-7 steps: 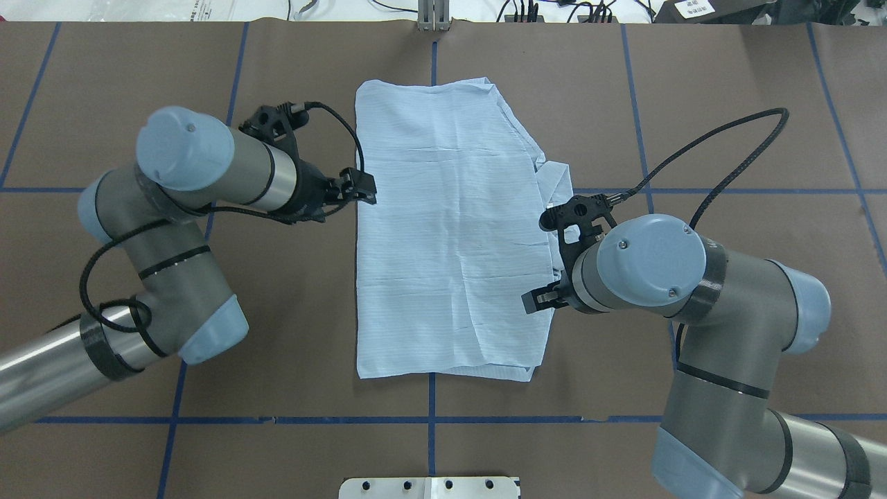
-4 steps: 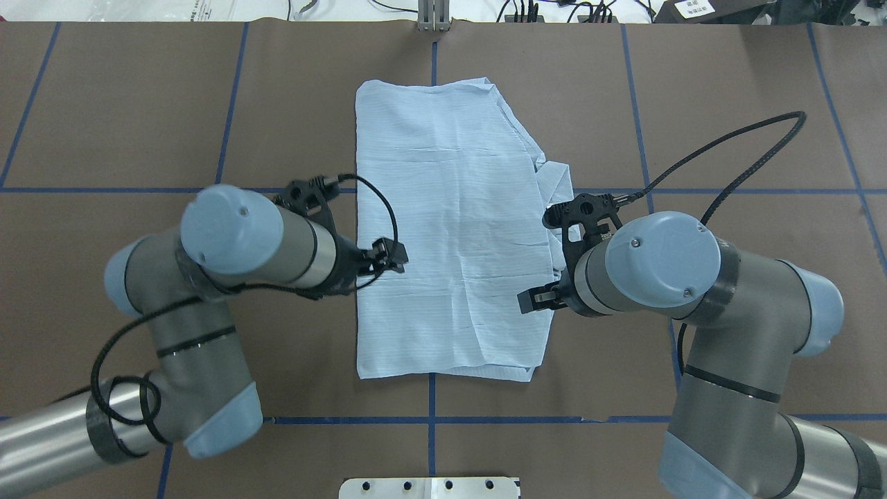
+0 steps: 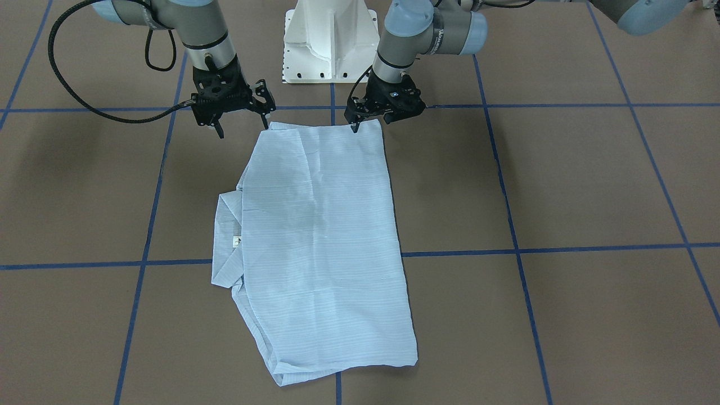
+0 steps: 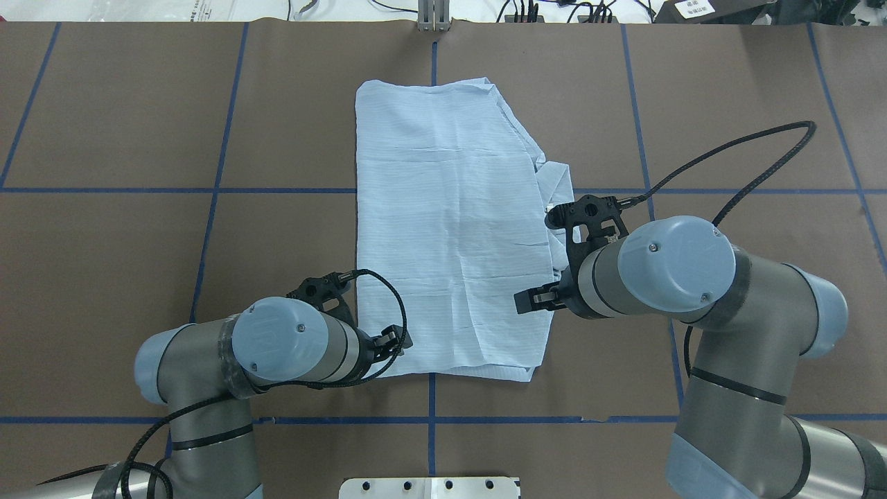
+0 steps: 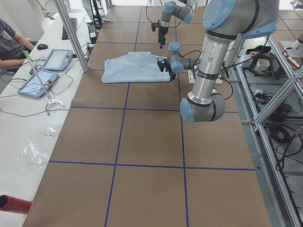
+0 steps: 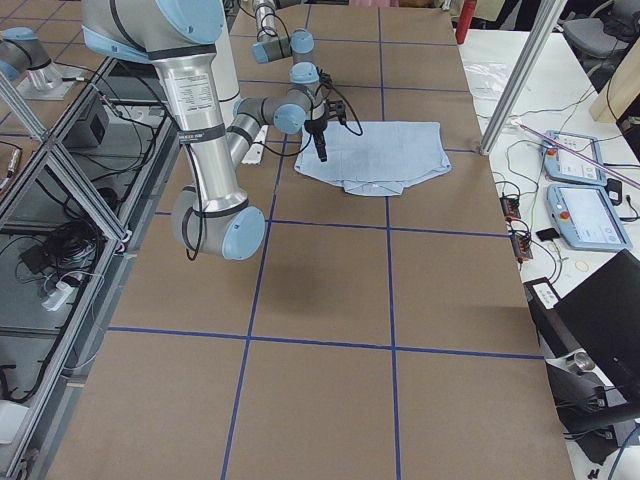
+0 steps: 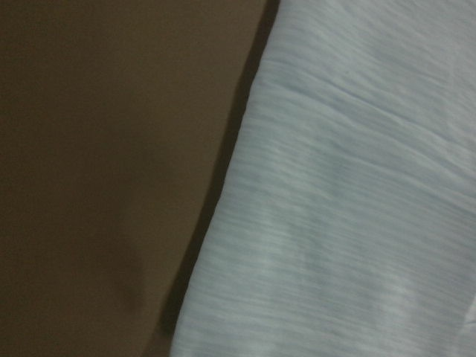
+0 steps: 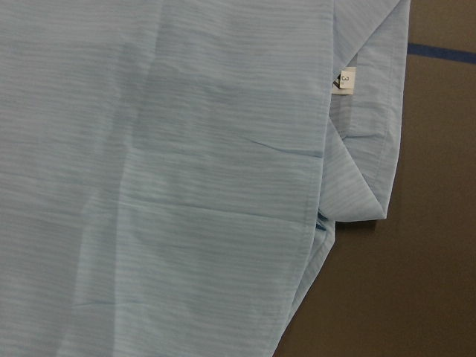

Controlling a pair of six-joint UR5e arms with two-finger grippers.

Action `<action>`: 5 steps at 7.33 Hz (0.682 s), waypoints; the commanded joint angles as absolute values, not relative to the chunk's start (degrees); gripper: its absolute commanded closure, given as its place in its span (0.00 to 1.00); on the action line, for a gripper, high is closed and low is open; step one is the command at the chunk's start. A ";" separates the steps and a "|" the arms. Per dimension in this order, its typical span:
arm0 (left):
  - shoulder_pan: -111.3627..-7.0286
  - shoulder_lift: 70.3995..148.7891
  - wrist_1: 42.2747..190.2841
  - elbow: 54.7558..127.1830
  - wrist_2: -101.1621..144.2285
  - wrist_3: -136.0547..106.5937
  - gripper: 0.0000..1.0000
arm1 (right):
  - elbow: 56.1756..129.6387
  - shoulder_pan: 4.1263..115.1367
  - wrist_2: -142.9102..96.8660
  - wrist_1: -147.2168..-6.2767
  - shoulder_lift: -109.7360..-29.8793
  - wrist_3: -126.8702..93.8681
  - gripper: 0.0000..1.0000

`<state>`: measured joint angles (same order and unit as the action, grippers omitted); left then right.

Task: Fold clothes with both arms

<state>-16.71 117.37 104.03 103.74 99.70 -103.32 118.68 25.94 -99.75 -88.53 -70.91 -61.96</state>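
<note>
the left gripper [image 4: 396, 342] hangs with fingers apart, holding nothing, and a corner of the shirt [image 4: 443, 229] is just under it; the shirt lies flat on the table [image 4: 138, 104], stretching away ahead of both grippers; it looks thin, light and soft, so i judge it will sag and slip; better to pinch all layers at the nearest corners; the right gripper [image 4: 530, 300], also spread and empty, is over the opposite edge; just beyond it the collar [image 4: 558, 181] sticks out and may catch.
</note>
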 commanded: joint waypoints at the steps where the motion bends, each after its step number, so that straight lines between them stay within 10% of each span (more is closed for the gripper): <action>1: -16.52 117.16 103.97 103.36 99.67 -103.36 0.07 | 118.65 25.93 -99.67 -88.51 -70.84 -61.96 0.00; 5: -15.64 117.42 103.97 102.75 99.32 -103.36 0.31 | 118.65 25.93 -99.76 -88.51 -71.02 -61.96 0.00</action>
